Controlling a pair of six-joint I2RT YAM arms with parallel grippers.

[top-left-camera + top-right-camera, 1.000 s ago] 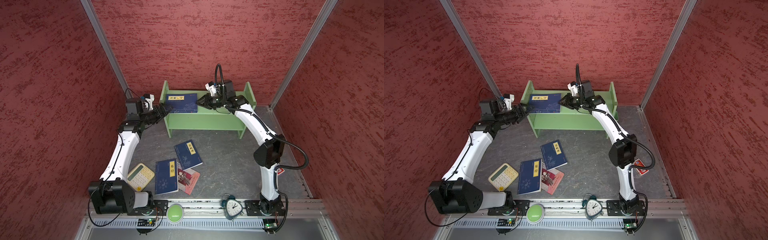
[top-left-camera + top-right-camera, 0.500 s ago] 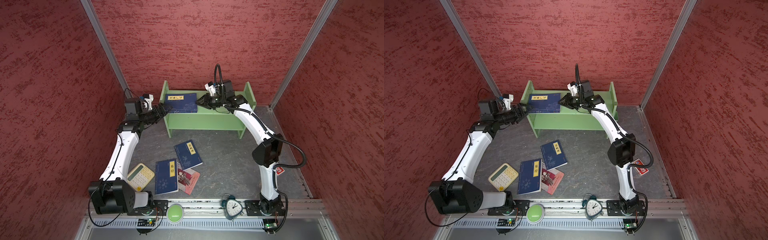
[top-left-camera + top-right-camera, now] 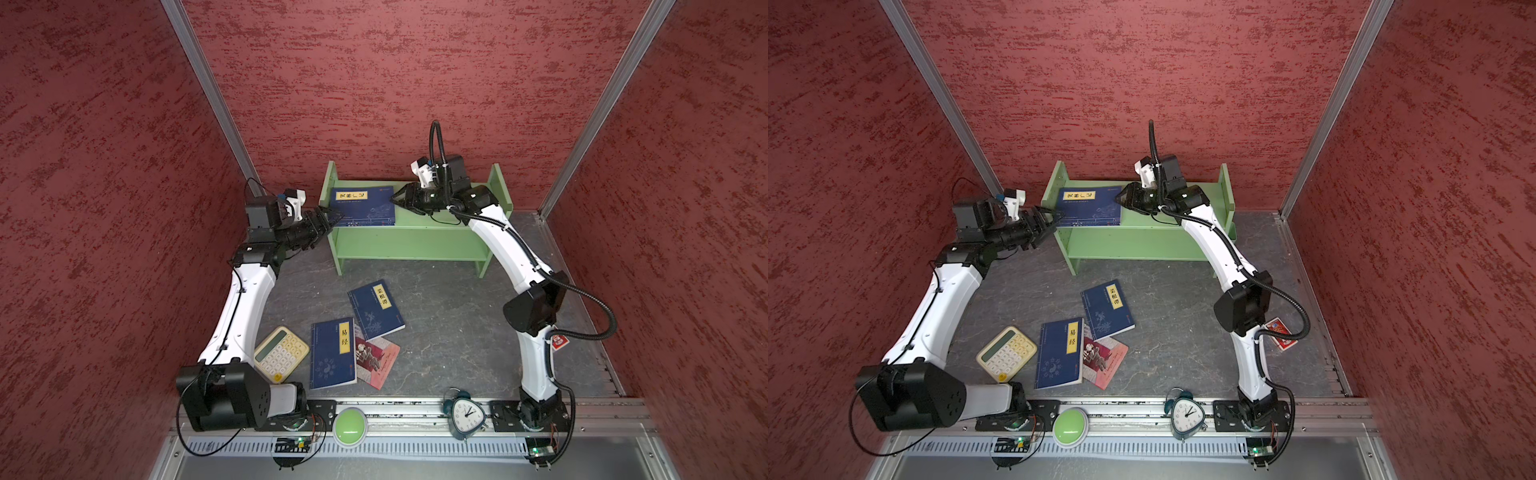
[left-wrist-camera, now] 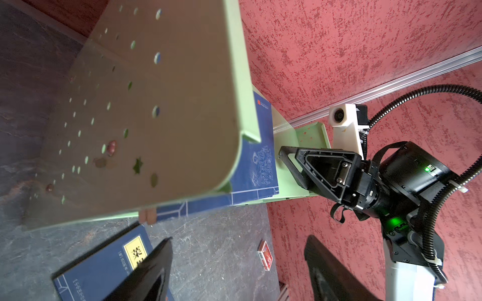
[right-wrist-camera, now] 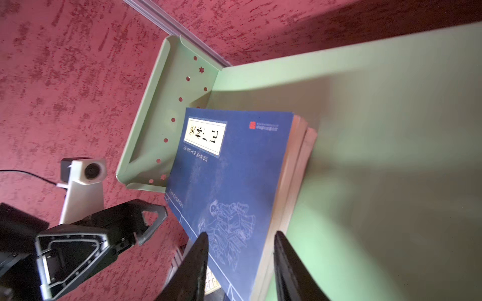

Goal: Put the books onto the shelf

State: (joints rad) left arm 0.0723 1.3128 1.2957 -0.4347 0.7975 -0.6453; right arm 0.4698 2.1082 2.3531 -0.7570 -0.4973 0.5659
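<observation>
In both top views the light green shelf point(image 3: 415, 243) point(image 3: 1142, 241) stands at 12 o'clock on the grey worktop point(image 3: 440, 320). A navy book stack point(image 3: 363, 205) point(image 3: 1090, 205) lies flat at the 9 o'clock end of its upper tier. The left fingers point(image 3: 328, 214) point(image 3: 1045, 226) are spread and empty just outside that end panel. The right fingers point(image 3: 405, 198) point(image 3: 1129, 199) sit at the stack's 3 o'clock edge. Toward 6 o'clock three more books lie flat: a tilted navy book point(image 3: 376, 309) point(image 3: 1106, 309), a second navy book point(image 3: 333, 354) point(image 3: 1060, 353) at its 7 o'clock, and a red-pink illustrated book point(image 3: 380, 361) point(image 3: 1104, 359) partly tucked under both. A cream calculator point(image 3: 281, 353) point(image 3: 1005, 353) lies at 8 o'clock, beside the left arm. In the left wrist view the left fingers point(image 4: 151, 273) stand wide apart with nothing between them. Beyond them is the shelf's perforated side panel point(image 4: 156, 104), and the navy book stack point(image 4: 258, 156) juts past its front edge, with the right fingers point(image 4: 300, 161) close to it. In the right wrist view the right fingers point(image 5: 198, 260) are apart, one over the top cover and one beside the page edges, clamping nothing. The stack point(image 5: 229, 169) shows two books, the lower one point(image 5: 305, 156) peeking out along the page side.
</observation>
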